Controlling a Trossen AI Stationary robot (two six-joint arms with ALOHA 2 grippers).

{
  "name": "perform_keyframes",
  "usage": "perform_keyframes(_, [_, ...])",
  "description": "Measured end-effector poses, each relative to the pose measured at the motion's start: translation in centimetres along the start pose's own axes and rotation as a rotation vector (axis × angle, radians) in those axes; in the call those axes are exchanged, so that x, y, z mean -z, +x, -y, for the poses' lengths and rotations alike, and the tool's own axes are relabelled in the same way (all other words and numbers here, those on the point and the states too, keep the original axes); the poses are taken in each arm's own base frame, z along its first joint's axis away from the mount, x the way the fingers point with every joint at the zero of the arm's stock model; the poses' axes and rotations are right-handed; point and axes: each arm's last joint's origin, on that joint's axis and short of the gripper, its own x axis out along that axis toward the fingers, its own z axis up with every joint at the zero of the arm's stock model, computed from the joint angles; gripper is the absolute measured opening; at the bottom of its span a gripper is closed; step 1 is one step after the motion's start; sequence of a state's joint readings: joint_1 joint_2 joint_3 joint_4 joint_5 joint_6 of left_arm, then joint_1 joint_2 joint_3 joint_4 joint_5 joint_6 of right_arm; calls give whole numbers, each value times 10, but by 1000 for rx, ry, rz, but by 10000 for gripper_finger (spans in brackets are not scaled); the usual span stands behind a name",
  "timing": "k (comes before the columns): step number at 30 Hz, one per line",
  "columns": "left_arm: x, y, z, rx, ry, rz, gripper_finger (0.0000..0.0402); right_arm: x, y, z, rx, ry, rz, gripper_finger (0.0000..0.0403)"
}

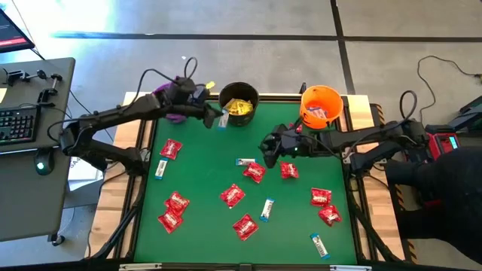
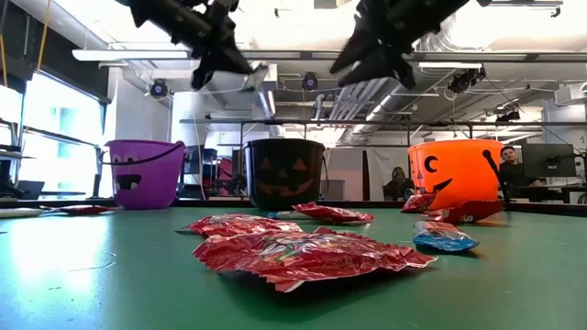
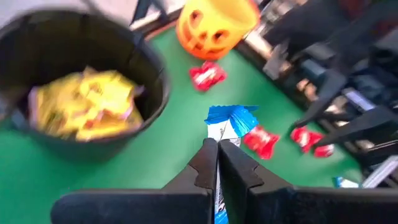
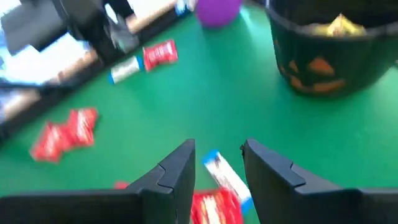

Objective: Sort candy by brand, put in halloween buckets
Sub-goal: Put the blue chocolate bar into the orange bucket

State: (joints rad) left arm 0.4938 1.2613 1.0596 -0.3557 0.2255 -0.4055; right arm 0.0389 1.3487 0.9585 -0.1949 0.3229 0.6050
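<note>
My left gripper is shut on a white-and-blue bar, up in the air just left of the black bucket, which holds yellow packets. The left arm covers most of the purple bucket. The orange bucket stands at the far right of the green mat. My right gripper is open and hangs above the mat's middle. Another white-and-blue bar lies on the mat below its fingers, next to a red packet. My left gripper pinches the white-and-blue bar between its two fingers, just behind its blue crimped end, which sticks out past the fingertips. The bar hangs across the fingers, which point toward the table's right. It is lifted clear of the mat.
Several red packets and more white-and-blue bars lie scattered over the green mat. The three buckets line the far edge. A desk with a keyboard stands to the left. People sit in the room beyond.
</note>
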Motion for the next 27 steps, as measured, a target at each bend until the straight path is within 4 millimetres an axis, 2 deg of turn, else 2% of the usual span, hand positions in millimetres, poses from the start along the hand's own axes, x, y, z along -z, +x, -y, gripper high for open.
perform_keyframes(5, [-23,-7,13,112,17,157,1,-22,1,-4,-118,102,162,124])
perform_keyframes(9, [-30,-9,20,157,35,230,1,-37,-2,-7,-203,169,280,137])
perform_keyframes(19, [-32,-10,44,270,103,320,0,-71,-14,-20,-208,132,425,240])
perform_keyframes(27, [-34,-11,50,313,155,353,0,-100,11,-32,-144,114,402,248])
